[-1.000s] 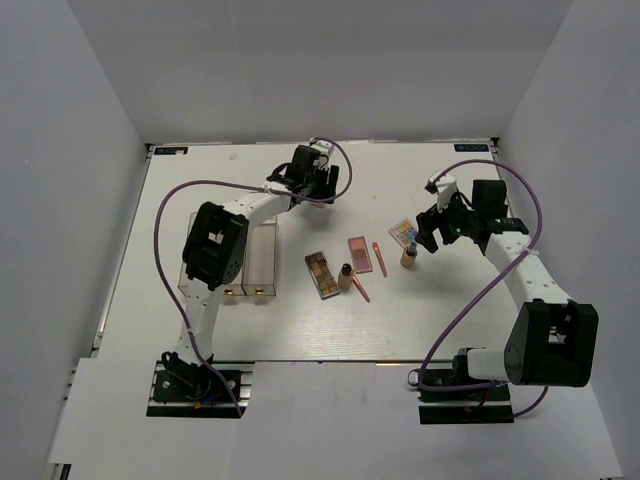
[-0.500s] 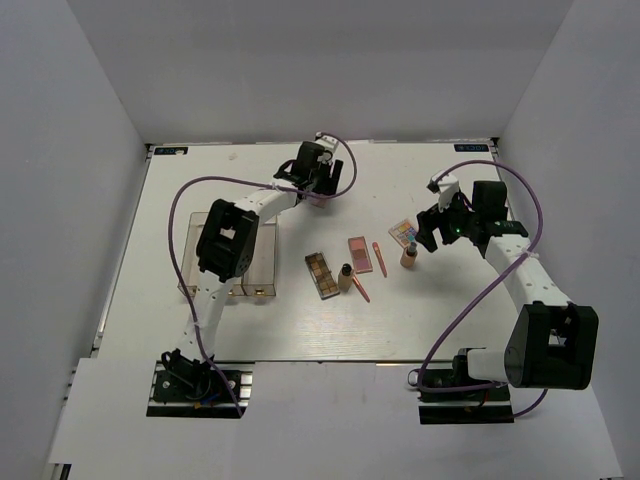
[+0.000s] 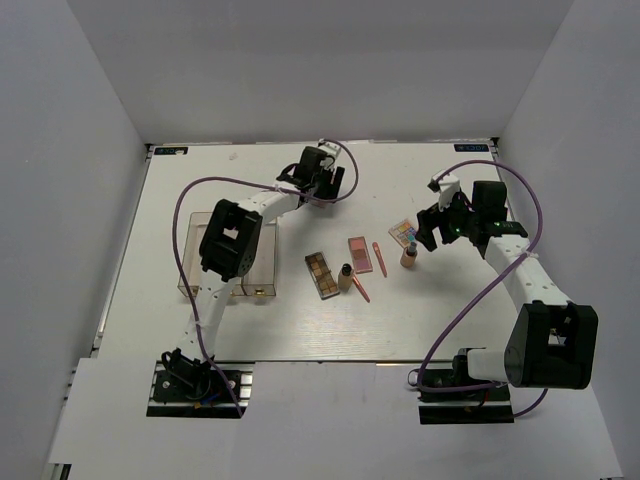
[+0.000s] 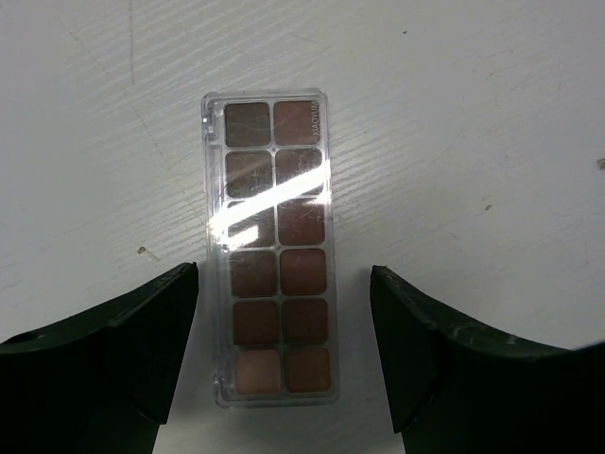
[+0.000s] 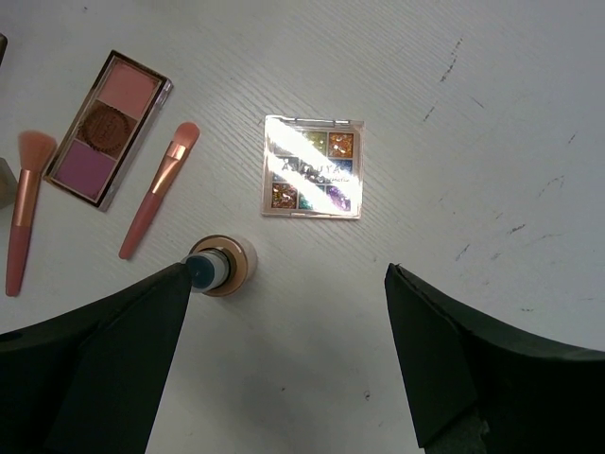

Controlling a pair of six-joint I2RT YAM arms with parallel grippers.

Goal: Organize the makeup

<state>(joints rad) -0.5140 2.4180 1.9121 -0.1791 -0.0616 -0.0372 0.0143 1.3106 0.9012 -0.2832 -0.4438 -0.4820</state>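
Arms both reach out over table (image 3: 450, 310). L arm stretched to far side, wrist pointing down; L gripper (image 4: 284, 274) jaws apart, straddling brown palette (image 4: 277, 251) (no contact). R arm elbow bent, R gripper (image 5: 285, 272) wide open above multicolour palette (image 5: 314, 166); tan bottle (image 5: 219, 266) upright by one fingertip.

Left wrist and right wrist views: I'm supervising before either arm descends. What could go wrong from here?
1. The brown palette lies flat on the table, framed by the open left gripper; its thin clear case may slip out when that closes.
2. The tan bottle stands upright right beside one finger of the open right gripper; lowering toward the multicolour palette could knock it over.
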